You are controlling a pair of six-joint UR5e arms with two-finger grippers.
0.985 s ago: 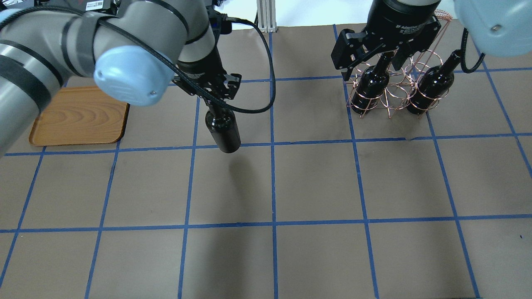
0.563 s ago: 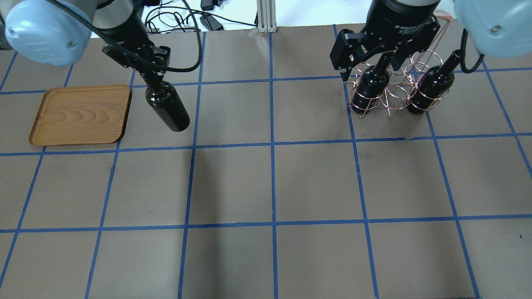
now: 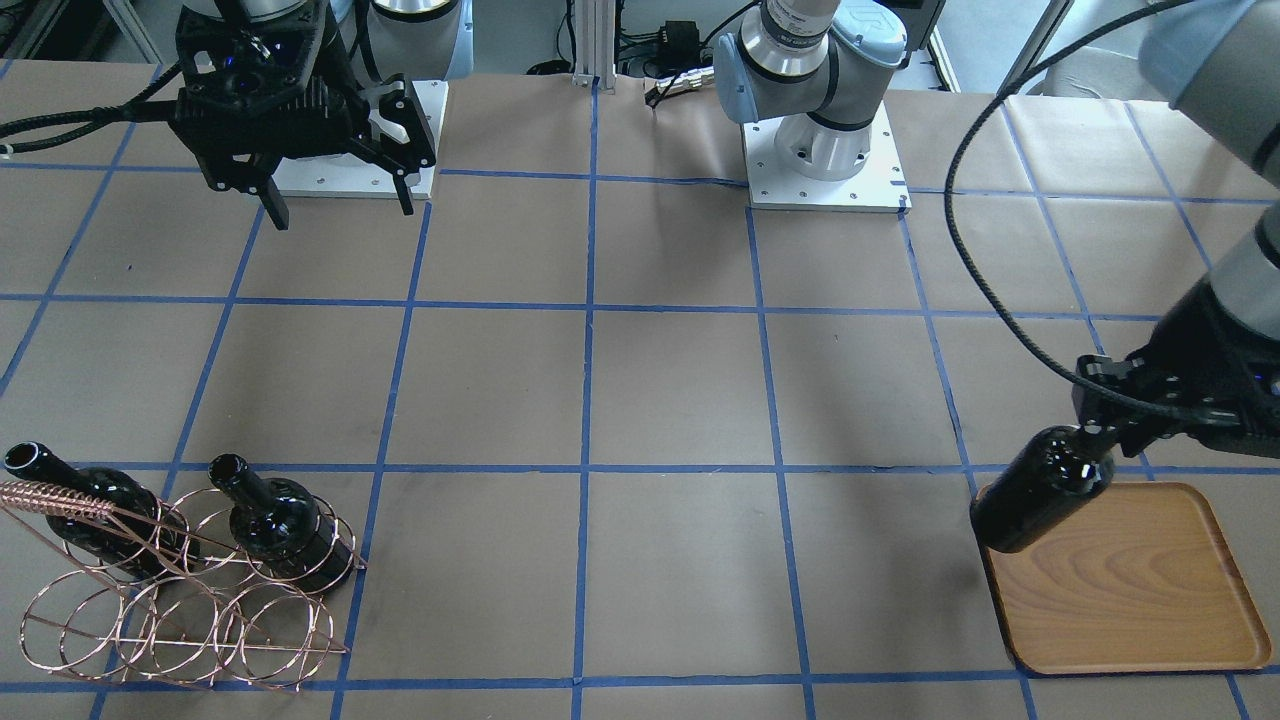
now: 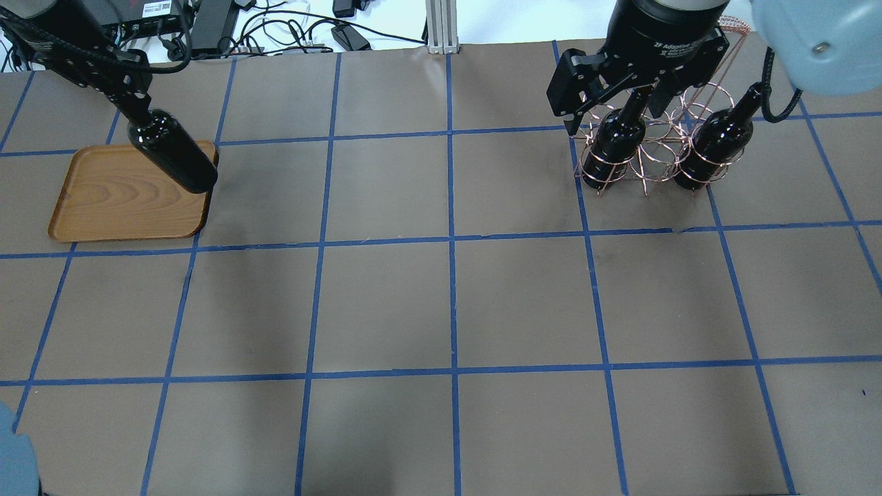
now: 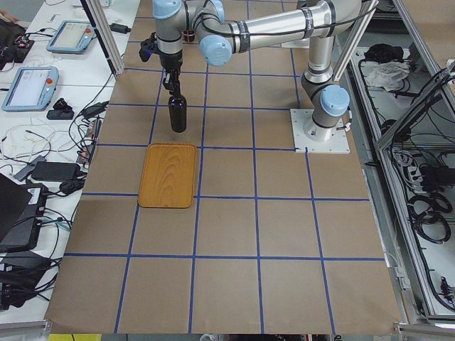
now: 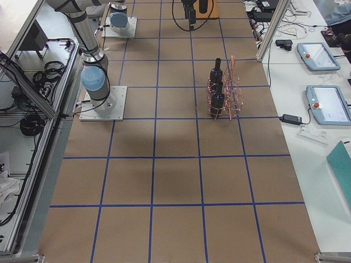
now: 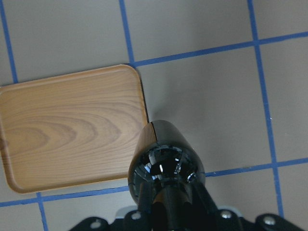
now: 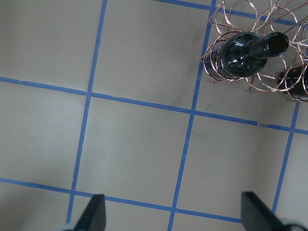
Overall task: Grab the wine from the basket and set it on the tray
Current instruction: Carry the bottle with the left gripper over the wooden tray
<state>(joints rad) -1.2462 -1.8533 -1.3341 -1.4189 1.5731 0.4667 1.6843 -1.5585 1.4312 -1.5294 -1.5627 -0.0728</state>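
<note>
Wine [image 4: 172, 155] above tray's [image 4: 117, 200] edge on robot's left, basket [image 4: 648, 162] on table [image 4: 448, 310] at right, two bottles [image 4: 615, 148] in it

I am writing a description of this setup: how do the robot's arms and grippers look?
The left arm and right arm are silvery-grey tubes with pale blue joint caps. The left gripper and right gripper are black and two-fingered; the right one bears white lettering. A black cable loops to the left gripper.

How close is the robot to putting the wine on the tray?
Done: one wine bottle is out of the basket. In hand: the left gripper holds it by the neck, in the air at the tray's edge. Left: lower it onto the tray and let go. Two other bottles sit in the basket.
</note>
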